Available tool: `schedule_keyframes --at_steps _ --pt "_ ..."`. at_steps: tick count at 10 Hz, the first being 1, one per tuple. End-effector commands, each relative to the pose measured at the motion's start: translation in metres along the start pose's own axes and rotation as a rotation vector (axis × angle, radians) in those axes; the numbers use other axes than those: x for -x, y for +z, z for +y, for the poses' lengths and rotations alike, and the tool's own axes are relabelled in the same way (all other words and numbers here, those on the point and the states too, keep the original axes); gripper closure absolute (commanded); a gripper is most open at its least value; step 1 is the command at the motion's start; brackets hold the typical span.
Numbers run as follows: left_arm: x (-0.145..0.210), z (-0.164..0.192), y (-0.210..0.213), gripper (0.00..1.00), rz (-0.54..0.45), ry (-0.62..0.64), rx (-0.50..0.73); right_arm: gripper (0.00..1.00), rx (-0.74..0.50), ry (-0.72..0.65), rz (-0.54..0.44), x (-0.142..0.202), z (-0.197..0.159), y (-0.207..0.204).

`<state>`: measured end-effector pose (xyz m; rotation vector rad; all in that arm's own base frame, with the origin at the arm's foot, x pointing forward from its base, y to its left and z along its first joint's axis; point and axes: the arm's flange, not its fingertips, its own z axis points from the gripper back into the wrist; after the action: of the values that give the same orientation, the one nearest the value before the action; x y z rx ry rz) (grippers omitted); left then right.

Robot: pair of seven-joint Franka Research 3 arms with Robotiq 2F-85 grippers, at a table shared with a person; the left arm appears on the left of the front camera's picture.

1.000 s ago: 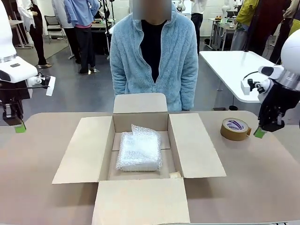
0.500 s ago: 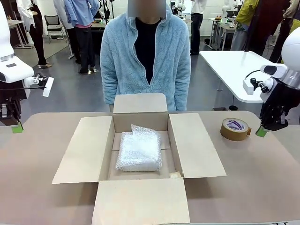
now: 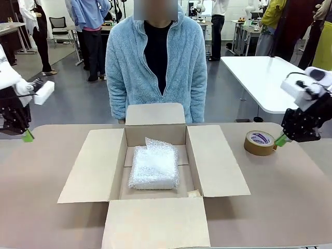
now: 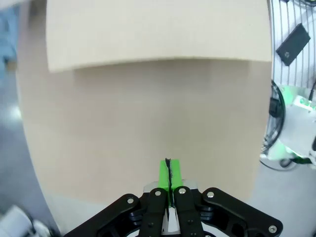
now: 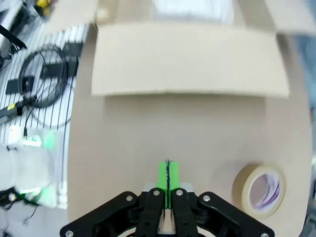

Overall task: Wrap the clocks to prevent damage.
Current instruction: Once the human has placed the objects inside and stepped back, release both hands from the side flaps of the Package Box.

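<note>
- Clocks (image 3: 154,167) lie as one flat bundle of whitish bubble wrap on the floor of the open cardboard box (image 3: 218,161). The wrap hides what is inside.
- The box sits in the middle of the worktop (image 3: 290,202). Its side and near flaps are spread outward and its far flap stands up.
- A person (image 3: 155,57) in a light blue fleece stands at the far side, just behind that far flap.
- A brown tape roll (image 3: 260,142) lies flat on the worktop to the right of the box, apart from its right flap.
- My left jaws are closed, with the green pads (image 4: 163,173) pressed together and nothing between them. They hang over the left edge of the worktop, well apart from the box. My left wrist view shows bare worktop and one box flap beyond.
- My right jaws are also closed and empty, their pads (image 5: 162,174) meeting along a thin dark line. They hang above the worktop near the tape roll, on the side away from the box, and do not touch it.
</note>
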<state>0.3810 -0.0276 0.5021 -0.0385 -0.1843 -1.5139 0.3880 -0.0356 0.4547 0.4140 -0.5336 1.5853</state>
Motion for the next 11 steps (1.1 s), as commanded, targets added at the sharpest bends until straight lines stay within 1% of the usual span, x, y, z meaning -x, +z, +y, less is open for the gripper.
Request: schedule_keyframes --at_steps 1,2,3,4,5,6,7,9,10,11 --pt "0.035 0.003 -0.018 1.00 -0.297 -0.077 0.077 0.99 -0.111 0.064 -0.310 0.041 -0.015 -0.014" --pt "0.053 0.004 -0.025 1.00 -0.421 -0.042 0.087 0.99 -0.110 0.042 -0.378 0.058 -0.015 -0.021" --pt "0.068 0.007 -0.030 1.00 -0.496 0.003 0.131 0.99 -0.119 0.020 -0.428 0.072 -0.015 -0.026" --pt "0.081 0.010 -0.038 1.00 -0.554 0.045 0.147 0.99 -0.107 -0.009 -0.481 0.086 -0.015 -0.030" --pt "0.099 0.011 -0.045 1.00 -0.647 0.101 0.148 0.99 -0.090 -0.042 -0.515 0.100 -0.014 -0.035" --pt "0.114 0.012 -0.050 1.00 -0.719 0.142 0.138 0.99 -0.090 -0.061 -0.535 0.109 -0.014 -0.040" --pt "0.129 0.009 -0.052 1.00 -0.767 0.170 0.116 0.99 -0.087 -0.079 -0.535 0.117 -0.013 -0.042" --pt "0.141 -0.002 -0.056 1.00 -0.791 0.204 0.104 0.99 -0.060 -0.095 -0.528 0.121 -0.010 -0.040" --pt "0.142 -0.005 -0.055 1.00 -0.782 0.198 0.098 0.99 -0.047 -0.096 -0.531 0.119 -0.010 -0.039" --pt "0.142 -0.010 -0.054 1.00 -0.805 0.162 0.089 0.99 -0.043 -0.087 -0.541 0.116 -0.011 -0.039"
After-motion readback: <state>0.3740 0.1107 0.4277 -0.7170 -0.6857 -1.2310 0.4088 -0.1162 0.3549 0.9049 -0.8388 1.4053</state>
